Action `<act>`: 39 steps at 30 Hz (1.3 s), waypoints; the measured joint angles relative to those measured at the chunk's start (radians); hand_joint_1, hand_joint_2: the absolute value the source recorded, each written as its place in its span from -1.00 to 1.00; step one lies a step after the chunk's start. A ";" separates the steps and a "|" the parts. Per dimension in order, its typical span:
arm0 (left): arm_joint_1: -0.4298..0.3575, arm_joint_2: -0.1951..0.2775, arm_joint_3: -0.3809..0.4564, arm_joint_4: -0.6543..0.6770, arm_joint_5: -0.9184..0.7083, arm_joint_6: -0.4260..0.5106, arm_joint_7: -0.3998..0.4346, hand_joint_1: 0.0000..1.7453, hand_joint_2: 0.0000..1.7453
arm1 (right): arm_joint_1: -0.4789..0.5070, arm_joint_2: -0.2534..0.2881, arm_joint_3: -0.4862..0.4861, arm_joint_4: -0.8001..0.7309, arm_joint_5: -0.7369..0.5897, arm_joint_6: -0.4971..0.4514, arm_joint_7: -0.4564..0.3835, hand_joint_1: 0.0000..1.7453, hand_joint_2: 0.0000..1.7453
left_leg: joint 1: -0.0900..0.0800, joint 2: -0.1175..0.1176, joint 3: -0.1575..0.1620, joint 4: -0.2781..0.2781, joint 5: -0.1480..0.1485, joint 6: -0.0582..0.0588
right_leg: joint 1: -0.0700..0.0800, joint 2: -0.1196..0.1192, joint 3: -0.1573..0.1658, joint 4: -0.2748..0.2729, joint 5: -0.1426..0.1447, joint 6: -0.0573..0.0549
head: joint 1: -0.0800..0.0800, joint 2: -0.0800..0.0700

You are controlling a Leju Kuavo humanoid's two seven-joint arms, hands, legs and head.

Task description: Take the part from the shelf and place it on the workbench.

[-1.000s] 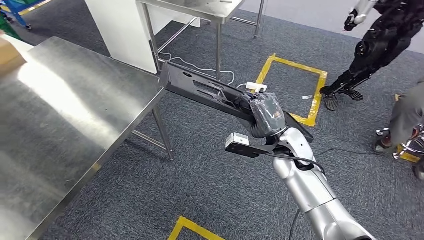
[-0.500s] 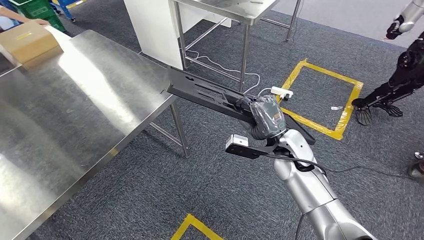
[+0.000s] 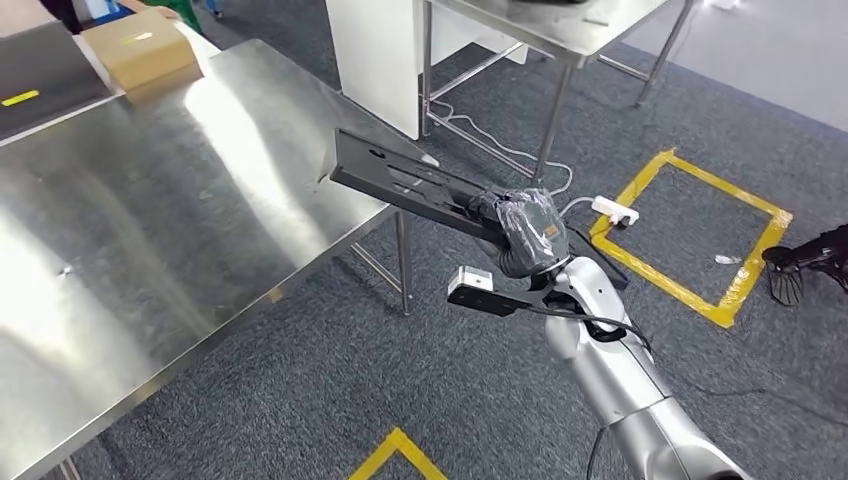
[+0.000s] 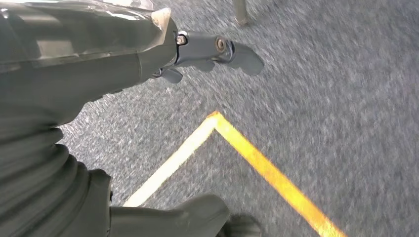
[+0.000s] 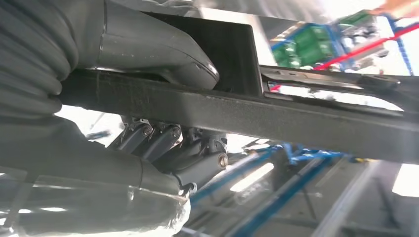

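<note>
— Where was the part [image 3: 400, 182] seen?

— It was held out in the air by the right robot hand [image 3: 525, 232], a long flat black piece with slots cut in it. Its far end was seen over the corner of the steel tabletop [image 3: 150, 230]; whether it touched the steel could not be told.

— How was it gripped?

— From the right wrist, the thumb was seen pressed on one face of the bar and the dark fingers [image 5: 168, 143] curled under the other, so the part was clamped.

— And the left robot hand [image 4: 207, 52]?

— Nothing was held in it. It was hung above grey carpet [image 4: 346, 98] crossed by yellow tape [image 4: 257, 163], its fingers loosely bent.

— Anything else on the tabletop?

— A cardboard box [image 3: 143, 52] was set at its far end.
</note>
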 joint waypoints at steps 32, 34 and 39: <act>0.001 0.002 0.016 0.000 0.000 0.001 -0.002 -1.00 1.00 | -0.002 0.005 0.006 0.029 -0.004 -0.001 -0.001 0.96 1.00 | 0.012 -0.023 0.000 -0.005 0.005 -0.006 | -0.012 0.027 -0.051 0.080 -0.021 0.003 | 0.004 0.000; 0.000 0.001 0.016 0.000 -0.003 0.001 -0.003 -1.00 1.00 | 0.011 -0.001 0.006 0.029 -0.004 -0.001 -0.001 0.96 1.00 | 0.013 -0.053 0.000 -0.005 0.004 -0.005 | -0.014 0.041 -0.108 0.177 -0.046 0.006 | 0.006 0.000; 0.002 -0.001 0.016 0.000 -0.010 0.000 -0.003 -1.00 1.00 | 0.014 -0.011 0.004 0.031 0.007 -0.001 0.003 0.96 1.00 | 0.011 -0.120 -0.005 0.008 -0.001 -0.018 | -0.029 0.093 -0.011 -0.062 0.069 0.039 | 0.009 0.000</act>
